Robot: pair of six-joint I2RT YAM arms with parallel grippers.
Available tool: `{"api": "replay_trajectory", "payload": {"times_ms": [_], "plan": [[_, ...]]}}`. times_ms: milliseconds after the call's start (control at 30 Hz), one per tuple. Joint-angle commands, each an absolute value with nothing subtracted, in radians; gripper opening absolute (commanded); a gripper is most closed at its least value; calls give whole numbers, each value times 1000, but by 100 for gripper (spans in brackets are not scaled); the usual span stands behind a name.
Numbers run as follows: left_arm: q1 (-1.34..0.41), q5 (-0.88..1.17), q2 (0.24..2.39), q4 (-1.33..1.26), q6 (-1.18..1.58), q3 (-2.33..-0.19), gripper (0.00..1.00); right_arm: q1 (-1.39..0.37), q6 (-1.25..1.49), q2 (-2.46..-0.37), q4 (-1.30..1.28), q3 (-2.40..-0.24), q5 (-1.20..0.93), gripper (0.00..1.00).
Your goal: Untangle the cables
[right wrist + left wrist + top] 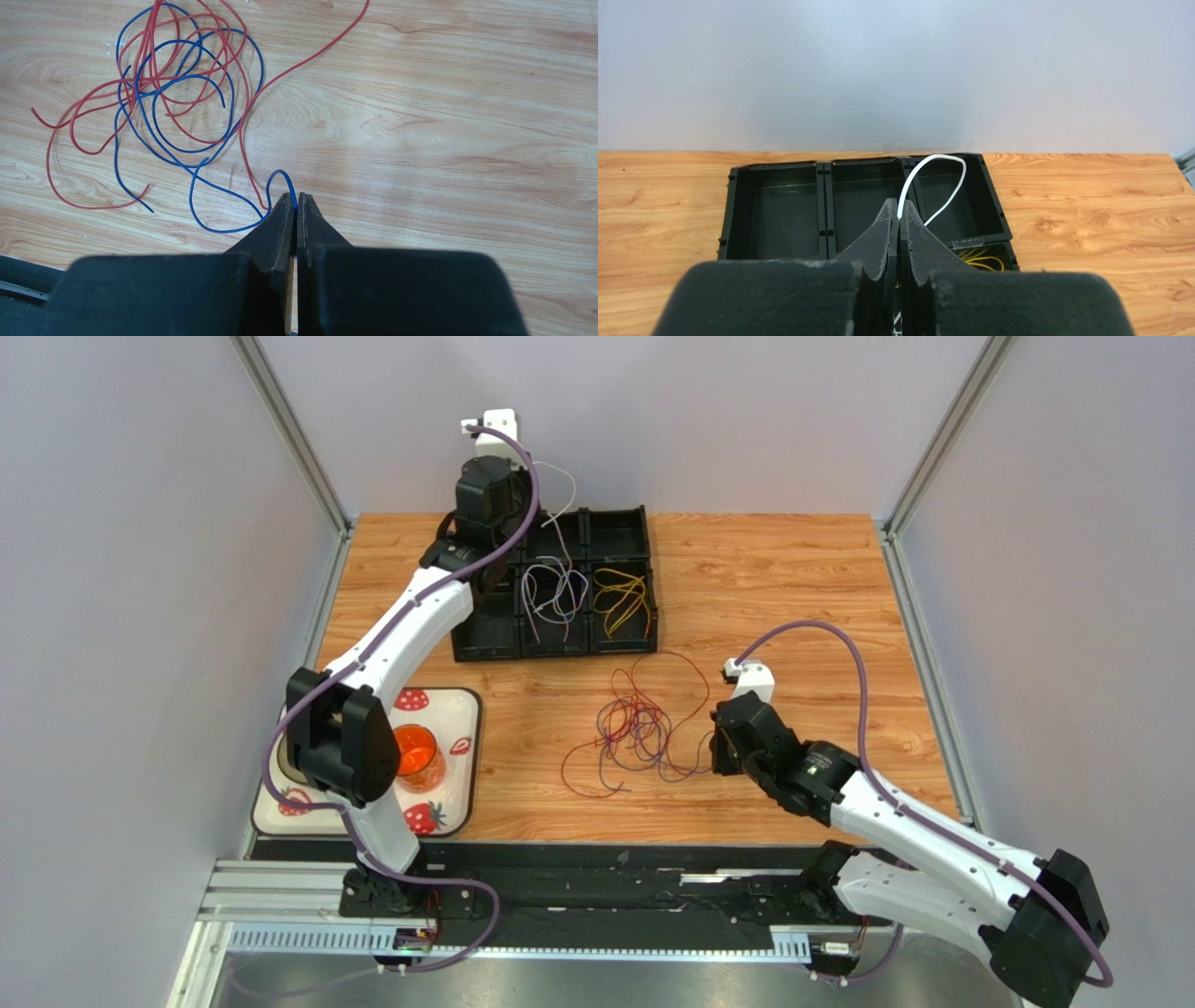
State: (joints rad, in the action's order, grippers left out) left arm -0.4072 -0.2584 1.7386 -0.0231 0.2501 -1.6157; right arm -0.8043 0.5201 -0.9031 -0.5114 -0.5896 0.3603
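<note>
no readable text anywhere (no labels or numbers).

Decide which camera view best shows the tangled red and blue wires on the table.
Right wrist: the tangled red and blue wires fill much of the frame, strands distinct. Top external shows them small; left wrist shows none.

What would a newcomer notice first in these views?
The red and blue tangle sprawls mid-table, and the right gripper is shut on a blue cable at its right edge. The left gripper hangs over the black bins at the far side, pinching a white cable that loops up from its tips. An orange cup sits on a strawberry tray by the left arm.
</note>
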Motion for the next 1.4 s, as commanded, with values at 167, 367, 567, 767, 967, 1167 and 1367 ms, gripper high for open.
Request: {"api": "replay_trajectory", "payload": {"times_ms": [167,367,567,767,967,1167,1367], "plan": [[-387,-216,1813,-63,276,-1645,0,-805,523,-914,-471,-601,362,0],[-387,-227,1816,-61,305,-1580,0,-804,523,-916,-476,-603,365,0],[-387,-202,1801,-107,386,-1438,0,-805,520,-931,-471,-611,367,0],[-387,-227,1818,-92,448,-1375,0,-804,518,-939,-471,-614,361,0],[-387,-244,1839,-57,465,-1371,0,-805,520,-948,-465,-614,357,0],[-387,-219,1905,-14,471,-1405,0,-804,518,-948,-466,-617,354,0],[-384,-192,1951,30,482,-1440,0,-805,519,-948,-474,-621,350,0]]}}
